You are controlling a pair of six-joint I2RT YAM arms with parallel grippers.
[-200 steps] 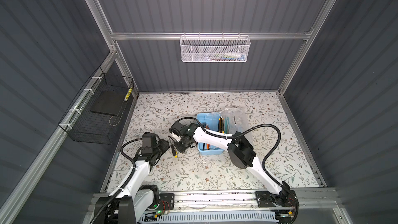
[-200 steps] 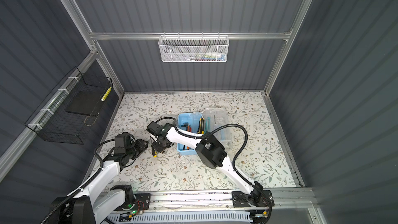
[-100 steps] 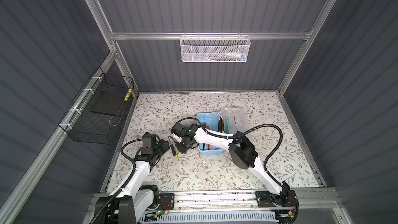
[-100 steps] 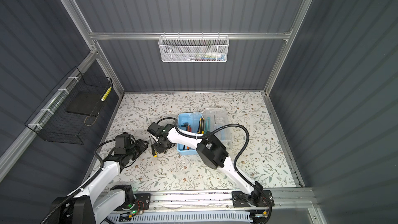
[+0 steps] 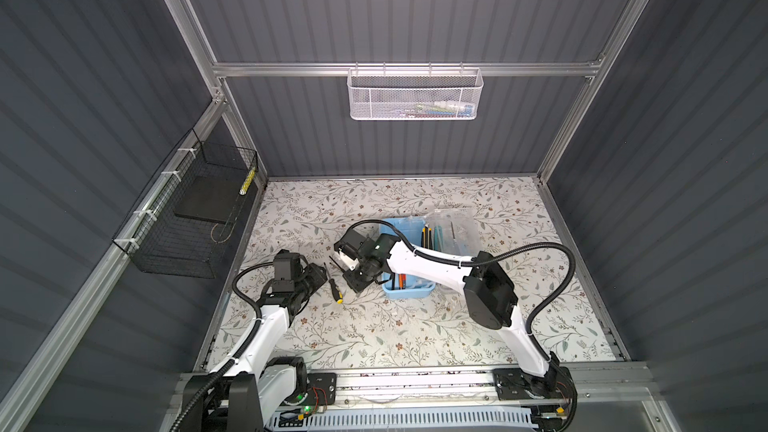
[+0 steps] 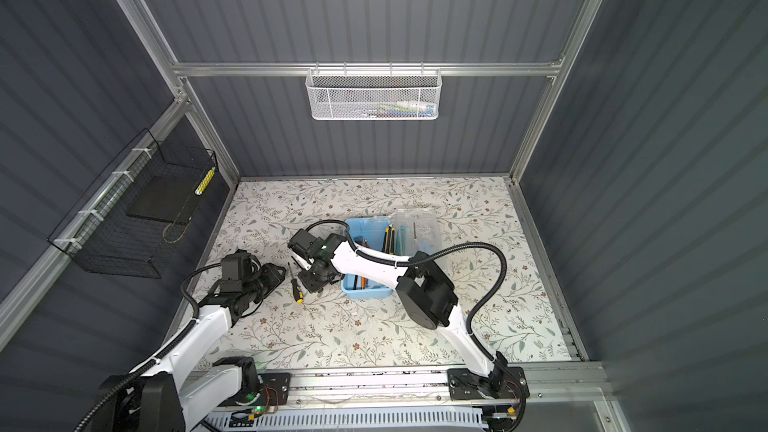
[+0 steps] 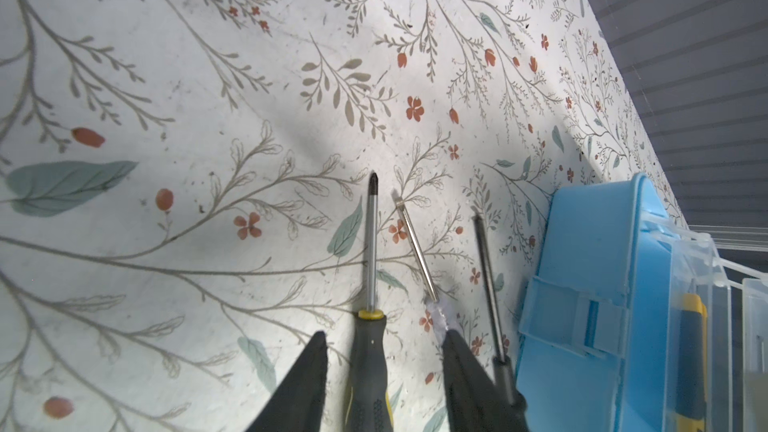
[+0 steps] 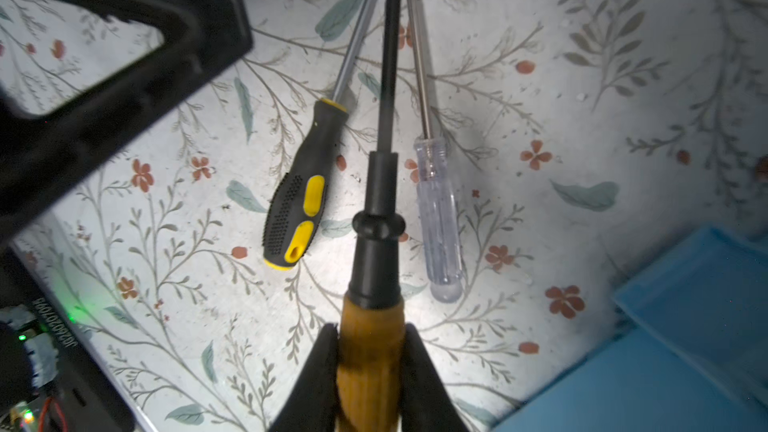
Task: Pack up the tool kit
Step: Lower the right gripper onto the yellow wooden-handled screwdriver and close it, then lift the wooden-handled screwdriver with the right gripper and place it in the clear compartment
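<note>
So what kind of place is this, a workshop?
Likely an enclosed robot test cell: grey ribbed walls on an aluminium frame surround a floral tabletop, two robot arms are mounted on a front rail, and a white mesh basket hangs on the back wall.

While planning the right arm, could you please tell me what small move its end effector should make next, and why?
Probably lift straight up: the right end effector looks closed on the orange-handled screwdriver, its shaft between the yellow-black screwdriver and the clear-handled screwdriver, beside the open blue box.
</note>
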